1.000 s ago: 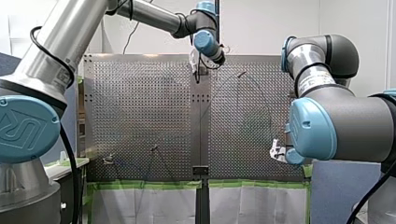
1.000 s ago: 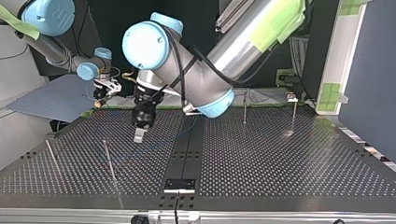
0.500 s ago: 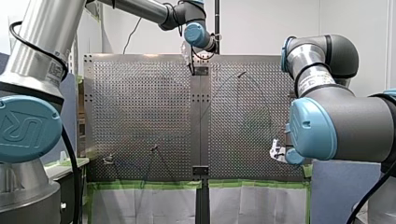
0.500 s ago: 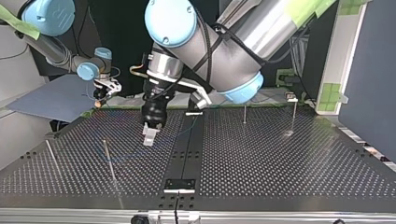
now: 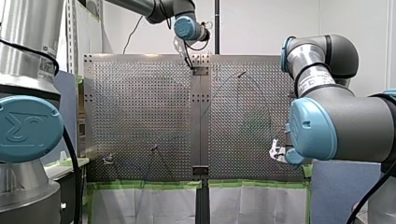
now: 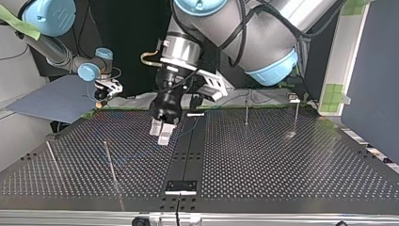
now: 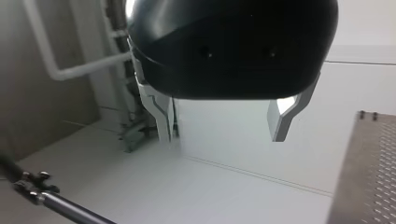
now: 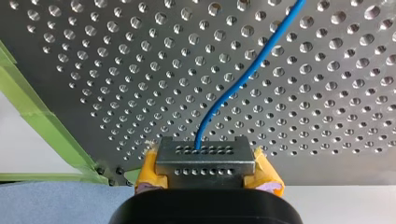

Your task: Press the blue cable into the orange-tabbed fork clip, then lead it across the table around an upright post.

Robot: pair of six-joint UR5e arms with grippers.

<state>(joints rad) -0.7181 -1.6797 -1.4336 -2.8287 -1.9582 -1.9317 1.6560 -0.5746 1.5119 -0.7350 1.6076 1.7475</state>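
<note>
Blue cable [image 8: 232, 90] end inside right hand [image 8: 201, 156]

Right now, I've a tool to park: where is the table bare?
Bare: the table at top view's right, between centre strip and the two far posts. Crowded: its left, with rods, blue cable, my left gripper.

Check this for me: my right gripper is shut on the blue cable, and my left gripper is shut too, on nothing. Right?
Not quite. My left gripper is open: the left wrist view shows its fingers apart with nothing between them. My right gripper is indeed shut on the blue cable.
</note>
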